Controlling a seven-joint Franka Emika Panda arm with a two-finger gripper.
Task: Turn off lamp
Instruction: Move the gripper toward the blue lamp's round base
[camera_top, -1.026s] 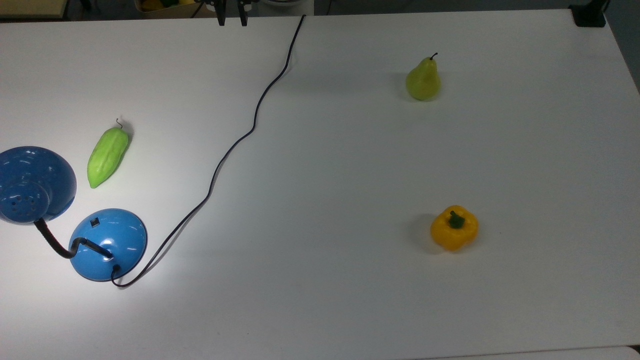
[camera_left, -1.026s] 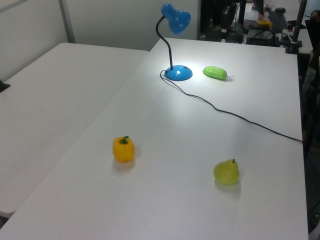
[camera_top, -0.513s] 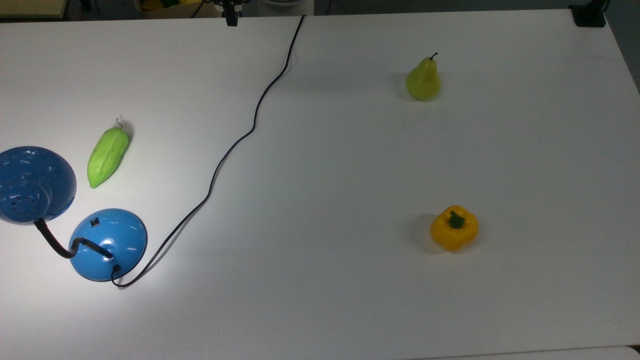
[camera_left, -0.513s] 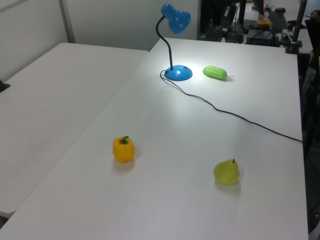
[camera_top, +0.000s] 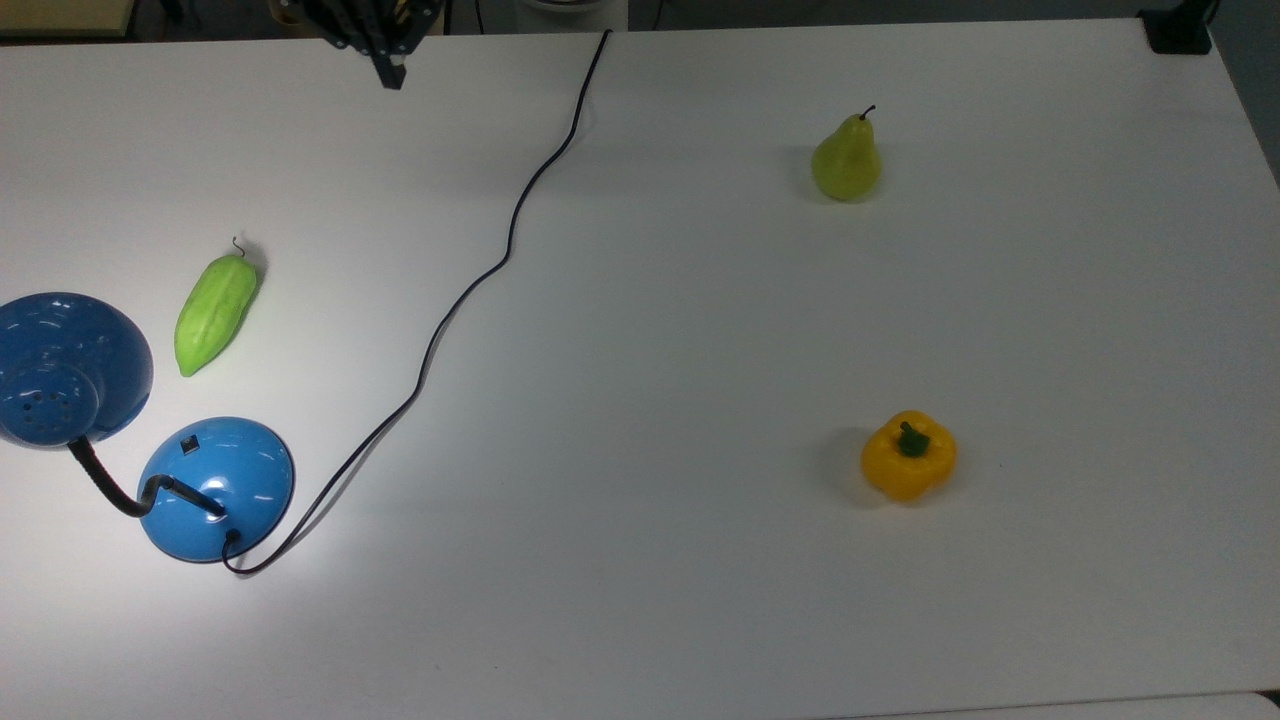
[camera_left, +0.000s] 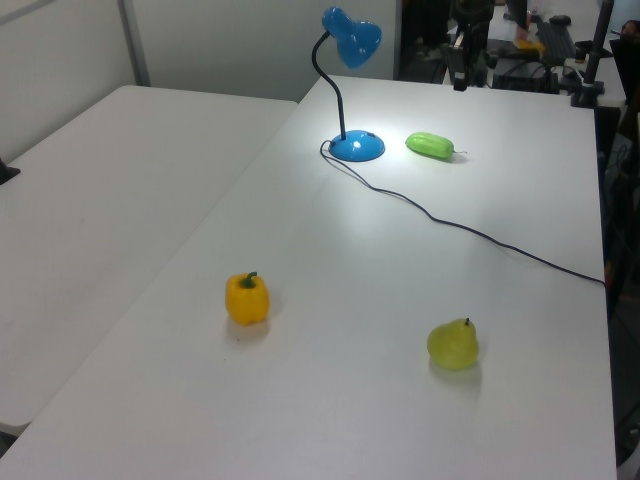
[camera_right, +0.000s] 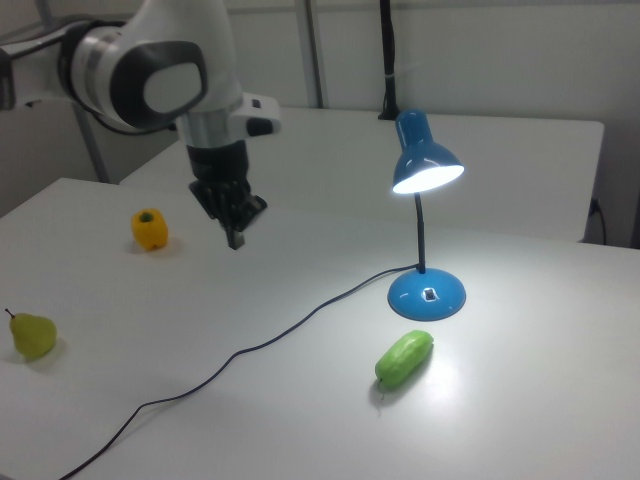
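We saw a wide white matte table (camera_top: 700, 560) as the work surface, with a second white table (camera_left: 110, 190) set beside it on the left view's left and pale wall panels behind. Above the table's far part in the right view hung the white, rounded robot arm (camera_right: 165, 75), its black two-finger gripper (camera_right: 236, 240) pointing down and clear of the surface; in the top view the gripper (camera_top: 391, 78) sat at the upper edge, well apart from everything on the table, and its fingers looked pressed together into one tip. The blue desk lamp (camera_right: 427, 296) with a glossy dome base stood at the top view's left; its black gooseneck (camera_right: 419, 230) rose to a round blue shade (camera_right: 425, 160), lit underneath and casting a bright patch on the table. A small black square switch (camera_top: 188, 445) sat on the dome base (camera_top: 216, 488). A long black cord (camera_top: 470, 285) ran in a wavy line from the base to the table's top edge in the top view. A light green elongated gourd-like vegetable (camera_top: 214, 312) lay near the base. A yellow bell pepper (camera_top: 908, 456) and a yellow-green pear (camera_top: 846, 160) stood well apart from the lamp, at the top view's right.
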